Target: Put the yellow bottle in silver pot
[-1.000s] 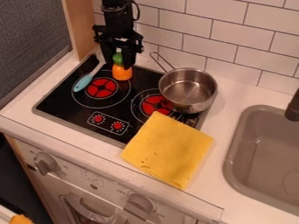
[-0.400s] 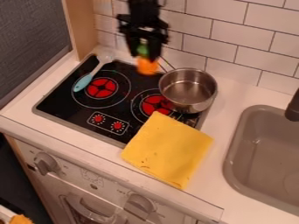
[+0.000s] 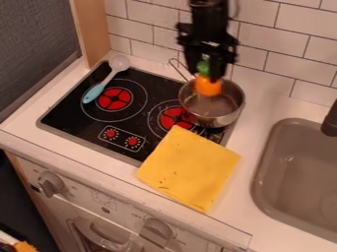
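The black gripper (image 3: 209, 73) hangs over the silver pot (image 3: 212, 115) at the back right of the stove. It is shut on an orange bottle (image 3: 209, 87) with a green top, the thing that matches the task's yellow bottle. In the view the bottle overlaps the pot's opening, upright, near its back left side. Whether it touches the pot's bottom I cannot tell. The pot's wire handle points to the back left.
A blue spoon (image 3: 94, 92) lies on the left of the black stove (image 3: 66, 110). A folded yellow cloth (image 3: 189, 168) covers the stove's front right corner. The grey sink (image 3: 289, 172) is at the right, with a black faucet (image 3: 330, 122) at its edge.
The gripper has carried the bottle to the right, from the stove's back left to over the pot. The spoon's head, earlier partly hidden by the gripper, now shows.
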`<state>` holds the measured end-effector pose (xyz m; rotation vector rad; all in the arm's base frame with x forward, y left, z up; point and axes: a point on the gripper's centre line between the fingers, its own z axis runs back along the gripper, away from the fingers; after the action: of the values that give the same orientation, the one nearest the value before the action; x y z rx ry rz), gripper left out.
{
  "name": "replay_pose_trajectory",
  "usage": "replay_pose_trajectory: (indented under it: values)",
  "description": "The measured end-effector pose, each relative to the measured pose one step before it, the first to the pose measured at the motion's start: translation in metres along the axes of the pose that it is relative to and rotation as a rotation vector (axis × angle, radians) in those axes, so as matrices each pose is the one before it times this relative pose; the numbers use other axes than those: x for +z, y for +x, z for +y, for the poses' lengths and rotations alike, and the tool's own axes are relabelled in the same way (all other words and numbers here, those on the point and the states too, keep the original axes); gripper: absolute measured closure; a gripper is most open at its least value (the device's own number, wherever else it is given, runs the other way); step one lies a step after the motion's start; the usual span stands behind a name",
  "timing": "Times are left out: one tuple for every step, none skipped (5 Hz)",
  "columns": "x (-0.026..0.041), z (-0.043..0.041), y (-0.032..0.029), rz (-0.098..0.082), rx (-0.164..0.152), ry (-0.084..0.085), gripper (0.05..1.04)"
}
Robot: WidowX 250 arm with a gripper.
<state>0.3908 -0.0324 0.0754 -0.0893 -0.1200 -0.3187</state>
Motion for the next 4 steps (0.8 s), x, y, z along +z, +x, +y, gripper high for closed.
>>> replay_pose_trajectory:
  values:
    - [-0.00175, -0.01477, 0.00516, 0.0058, -0.0312, 0.0127, 0.48]
    - [-0.01016, 0.00056, -0.00112, 0.0251, 0.0034, -0.0067, 0.48]
    - [-0.00128, 0.00555, -0.00292, 0.0108, 0.0187, -0.0019, 0.48]
    - [-0.00134, 0.00596, -0.00102, 0.0, 0.0143, 0.0041, 0.48]
